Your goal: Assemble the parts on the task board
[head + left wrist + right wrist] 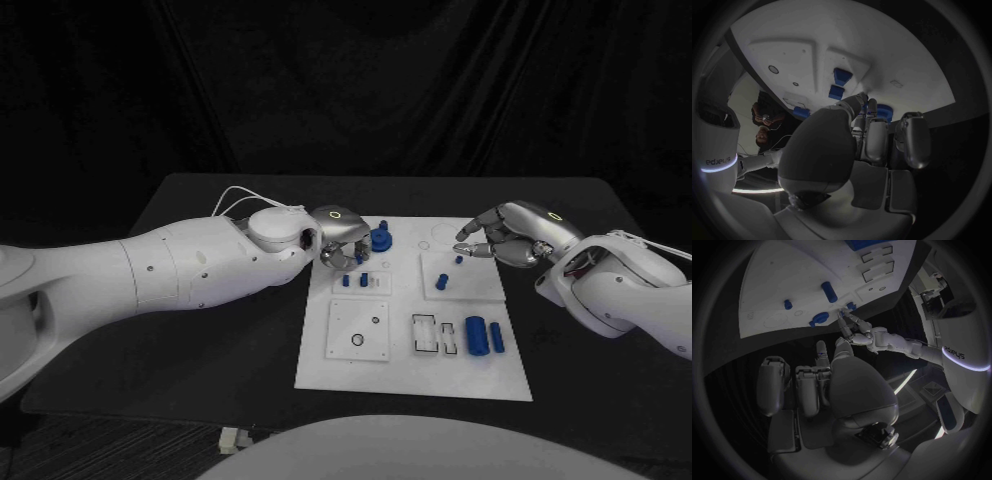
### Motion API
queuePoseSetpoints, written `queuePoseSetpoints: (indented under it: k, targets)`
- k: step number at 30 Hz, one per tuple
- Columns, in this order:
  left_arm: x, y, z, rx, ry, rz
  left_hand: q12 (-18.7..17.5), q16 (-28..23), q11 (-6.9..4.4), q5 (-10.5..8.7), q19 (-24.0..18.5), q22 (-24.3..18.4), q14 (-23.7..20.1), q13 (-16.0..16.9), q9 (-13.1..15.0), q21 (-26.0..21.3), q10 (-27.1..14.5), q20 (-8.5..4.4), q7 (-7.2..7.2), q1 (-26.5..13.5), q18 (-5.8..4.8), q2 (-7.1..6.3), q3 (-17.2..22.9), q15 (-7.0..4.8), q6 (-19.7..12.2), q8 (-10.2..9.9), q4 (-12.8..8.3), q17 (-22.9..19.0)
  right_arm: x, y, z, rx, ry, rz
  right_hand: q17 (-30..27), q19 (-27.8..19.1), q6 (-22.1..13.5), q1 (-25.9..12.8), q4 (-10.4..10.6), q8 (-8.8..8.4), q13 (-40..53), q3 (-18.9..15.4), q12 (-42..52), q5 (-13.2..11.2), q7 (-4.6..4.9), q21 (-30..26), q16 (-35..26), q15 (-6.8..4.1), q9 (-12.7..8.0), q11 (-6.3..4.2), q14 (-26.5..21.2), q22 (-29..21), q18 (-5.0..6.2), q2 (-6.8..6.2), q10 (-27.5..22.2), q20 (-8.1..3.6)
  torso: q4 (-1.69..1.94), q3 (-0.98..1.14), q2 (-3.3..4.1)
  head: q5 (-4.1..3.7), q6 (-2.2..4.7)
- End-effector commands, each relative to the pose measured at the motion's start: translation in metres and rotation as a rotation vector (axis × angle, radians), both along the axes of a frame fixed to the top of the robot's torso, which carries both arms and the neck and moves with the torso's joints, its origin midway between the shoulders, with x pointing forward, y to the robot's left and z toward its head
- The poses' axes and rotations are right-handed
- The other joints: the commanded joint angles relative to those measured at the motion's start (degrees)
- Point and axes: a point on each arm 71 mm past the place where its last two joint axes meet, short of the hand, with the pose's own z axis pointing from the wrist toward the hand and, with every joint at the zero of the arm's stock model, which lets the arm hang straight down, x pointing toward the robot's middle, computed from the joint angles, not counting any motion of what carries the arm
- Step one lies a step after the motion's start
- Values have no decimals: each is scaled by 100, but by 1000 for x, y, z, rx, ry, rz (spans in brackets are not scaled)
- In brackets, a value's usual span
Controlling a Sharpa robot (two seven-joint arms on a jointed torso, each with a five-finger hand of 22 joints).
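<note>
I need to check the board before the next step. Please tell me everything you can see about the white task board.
The task board is a flat white rectangular plate lying in the middle of the black table. It carries raised square panels with round holes and rectangular slots. Small blue parts stand or lie on it, including two blue cylinders lying near its right edge and a round blue piece at its far edge. The left robot hand is over its far left corner; the right robot hand hovers by its far right corner.

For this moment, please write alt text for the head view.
The left hand reaches over the white task board beside a blue part at its far edge, while the right hand hovers over the board's far right corner, holding nothing visible. More blue parts lie nearer.
</note>
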Motion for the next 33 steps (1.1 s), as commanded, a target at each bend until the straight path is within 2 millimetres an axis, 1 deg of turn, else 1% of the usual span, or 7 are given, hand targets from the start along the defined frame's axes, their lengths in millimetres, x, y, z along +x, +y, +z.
queuePoseSetpoints:
  k: [1, 12, 16, 23, 26, 29, 33]
  targets:
    - [-2, 0, -4, 15, 21, 0, -33, -28, 18, -22, -31, 1017, -55, -10, -3, -28, -3, 0, 0, -52, 63, -12, 18, 6, -20, -3, -9, -15, -1, 0, -1, -3, 0, 1, 1510, -23, 39, 51, 0, -15, 167, -35, -19, 31, 19, -32, 17, -37, -4, -83, 608, 1119, 68, -10, 724, 11, 0, -1, 2, 3, -1]
    - [-1, 0, -8, 16, 24, 0, -73, -53, 34, -23, -56, 1010, -88, -44, -35, -66, -16, 12, -41, -73, 68, -27, 50, 21, -142, -80, -32, -52, -1, 0, -3, -5, 6, 1, 1510, -23, 41, 60, -1, -16, 167, -34, -19, 31, 19, -34, 17, -36, -4, -81, 608, 1118, 68, -8, 724, 12, 1, 1, 0, 7, -1]
    - [-1, 0, -8, 10, 19, -3, -187, -96, 97, -15, -82, 1000, -130, -108, -142, -114, -179, 39, -195, -134, 73, -96, 93, 58, -552, -251, -35, -124, -1, 0, -3, -5, 6, 1, 1510, -23, 41, 60, -1, -16, 167, -34, -19, 31, 19, -34, 17, -36, -4, -81, 608, 1118, 68, -8, 724, 12, 1, -1, -1, 10, -1]
    - [-2, 4, -4, -31, -19, -11, -427, -122, 179, -136, -99, 990, -168, -249, -303, -166, -677, 94, -346, -294, 81, -232, 107, 112, -1023, -237, -10, -196, -2, -2, -4, -6, 7, -3, 1510, -23, 41, 60, -1, -16, 167, -34, -19, 31, 19, -34, 17, -36, -4, -81, 608, 1118, 68, -8, 724, 12, 1, 2, 2, -10, -1]
    - [-2, 6, -1, -58, -47, -13, -556, -126, 218, -298, -122, 976, -184, -351, -421, -233, -1102, 120, -449, -354, 92, -249, -38, 141, -1330, -238, -2, -224, -2, -3, -3, -7, 8, -5, 1510, -23, 41, 60, -1, -16, 167, -34, -19, 31, 19, -34, 17, -36, -4, -81, 608, 1118, 68, -8, 724, 12, 0, -1, 2, -7, -1]
    - [-2, 10, 4, -113, -106, -21, -622, -99, 255, -345, -120, 975, -174, -430, -500, -246, -1382, 144, -504, -354, 91, -243, -183, 162, -1513, -244, 9, -204, -2, -4, -3, -9, 8, -8, 1510, -26, 49, 67, -2, -14, 167, -34, -19, 31, 19, -41, 17, -35, -3, -80, 608, 1117, 70, -5, 724, 13, -1, -1, -2, 15, -1]
    - [-3, 13, 11, -167, -163, -30, -626, -28, 273, -431, -104, 978, -135, -528, -603, -248, -1573, 165, -621, -310, 91, -244, -423, 178, -1728, -244, 96, -126, -2, -6, -3, -10, 8, -12, 1510, -26, 49, 67, -2, -14, 167, -34, -19, 31, 19, -41, 17, -35, -3, -80, 608, 1117, 70, -5, 724, 13, -1, 0, -1, 17, -1]
